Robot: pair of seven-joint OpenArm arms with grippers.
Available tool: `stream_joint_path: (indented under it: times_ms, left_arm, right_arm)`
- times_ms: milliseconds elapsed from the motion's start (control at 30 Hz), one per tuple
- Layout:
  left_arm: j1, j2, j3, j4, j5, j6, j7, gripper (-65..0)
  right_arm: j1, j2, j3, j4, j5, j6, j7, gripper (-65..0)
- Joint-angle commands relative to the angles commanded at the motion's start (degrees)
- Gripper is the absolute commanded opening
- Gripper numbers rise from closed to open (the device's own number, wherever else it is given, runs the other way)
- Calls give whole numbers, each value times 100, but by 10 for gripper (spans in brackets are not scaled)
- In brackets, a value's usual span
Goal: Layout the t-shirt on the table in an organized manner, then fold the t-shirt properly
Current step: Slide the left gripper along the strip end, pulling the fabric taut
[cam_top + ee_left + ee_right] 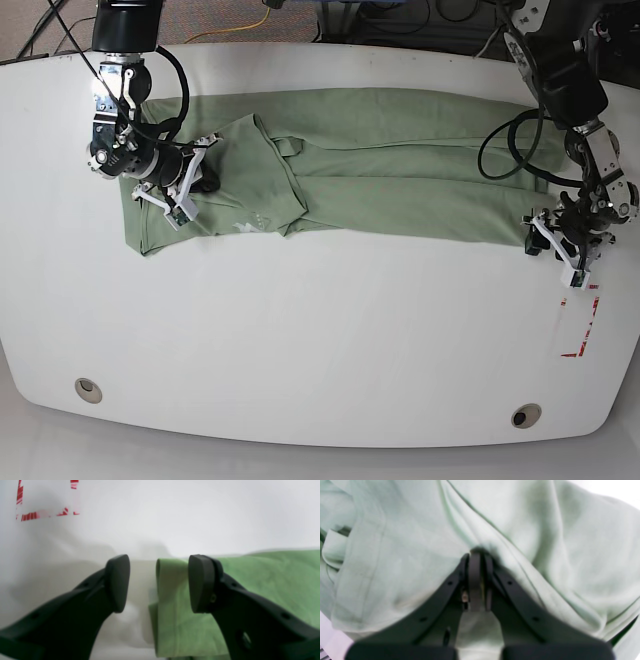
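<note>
Two end effectors | left (159, 583) spread astride t-shirt (400, 170) edge | right (477, 580) pinching t-shirt

Light is bright and even, from above. The glossy white counter (320, 330) shows a soft sheen in the base view, with faint shadows under the arms. Left wrist view is soft throughout: red tape (27, 515) smeared and streaked, the left hand (159, 583) casting a grey, diffuse shadow. Right wrist view is blurred, the shirt (545, 542) washed pale, corner overexposed.
</note>
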Motion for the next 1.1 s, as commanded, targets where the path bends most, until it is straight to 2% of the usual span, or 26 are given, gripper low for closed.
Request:
stream_joint_path:
  times_ms: [233, 633, 867, 1100]
  left_arm:
    - [35, 0, 9, -79, 0, 0, -158, -303]
    - [62, 0, 9, -79, 0, 0, -176, -314]
    - [62, 0, 9, -79, 9, 0, -176, -456]
    - [62, 0, 9, -79, 18, 0, -167, -562]
  right_arm:
    - [-9, 0, 0, 0, 0, 0, 0, -623]
    - [-18, 0, 0, 0, 0, 0, 0, -623]
    - [-18, 0, 0, 0, 0, 0, 0, -623]
    - [-18, 0, 0, 9, 0, 0, 0, -623]
